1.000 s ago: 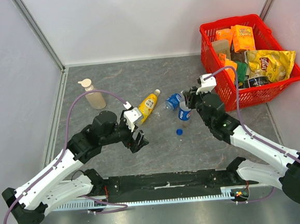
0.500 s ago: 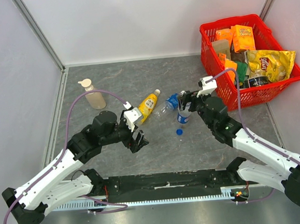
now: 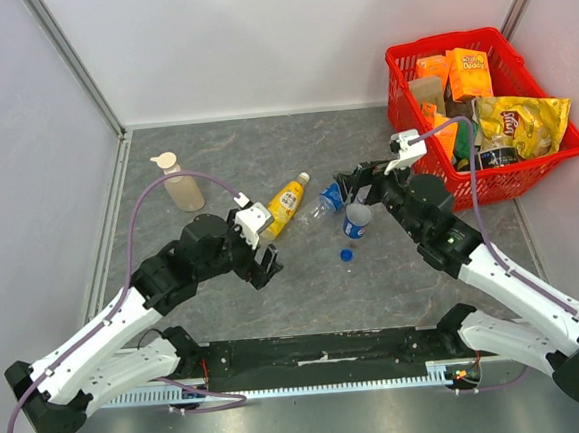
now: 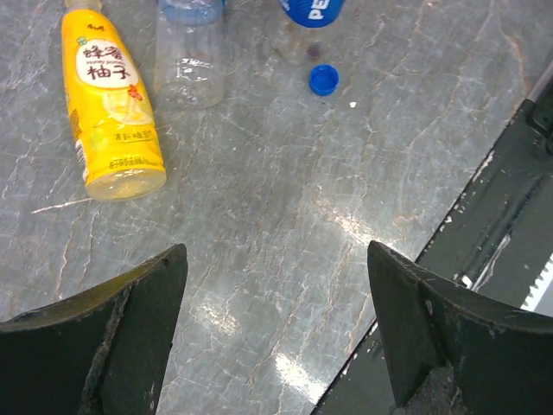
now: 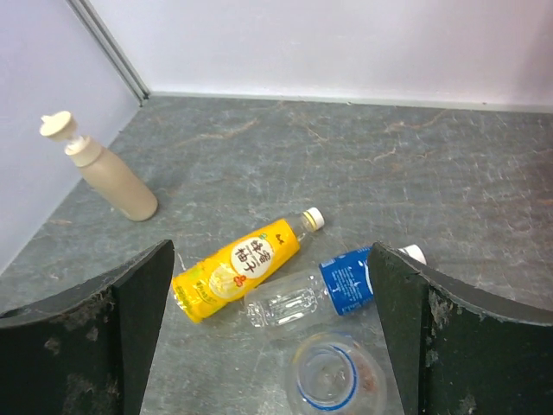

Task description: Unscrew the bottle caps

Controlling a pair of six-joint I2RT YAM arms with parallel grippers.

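Three bottles sit mid-table. The yellow juice bottle [image 3: 287,205] [image 5: 238,268] [image 4: 108,112] lies flat, its white cap [image 5: 314,218] on. A clear blue-labelled bottle [image 3: 330,198] [image 5: 302,298] [image 4: 190,60] lies beside it with a white cap [image 5: 415,253]. The third bottle [image 3: 356,218] [image 5: 335,376] stands upright, its mouth open. A blue cap [image 3: 346,254] [image 4: 324,79] lies loose on the table in front of it. My right gripper [image 3: 357,186] [image 5: 270,251] hangs open above and behind that bottle, holding nothing. My left gripper [image 3: 265,264] [image 4: 276,251] is open over bare table, near the juice bottle's base.
A beige pump-top soap bottle [image 3: 181,185] [image 5: 104,173] stands at the back left. A red basket [image 3: 508,184] full of snack packets stands at the back right, close to my right arm. The black base rail [image 4: 510,216] runs along the near edge.
My right gripper has opened, let go of the upright bottle's top and pulled back toward the basket. The bottle stays standing. My left arm has hardly moved.
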